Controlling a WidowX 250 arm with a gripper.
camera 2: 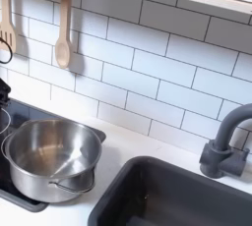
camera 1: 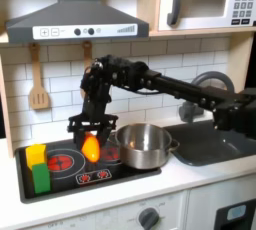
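My hand grips an orange thing.
Left of centre in the first exterior view, over the stove, its long axis upright; pot beside.

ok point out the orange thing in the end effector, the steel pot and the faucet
orange thing [camera 1: 91,148], first exterior view, its lower half below the end effector
steel pot [camera 2: 39,151], second exterior view, inner wall
faucet [camera 2: 228,132], second exterior view, curved neck

Microwave display shows partial digits, unclear.
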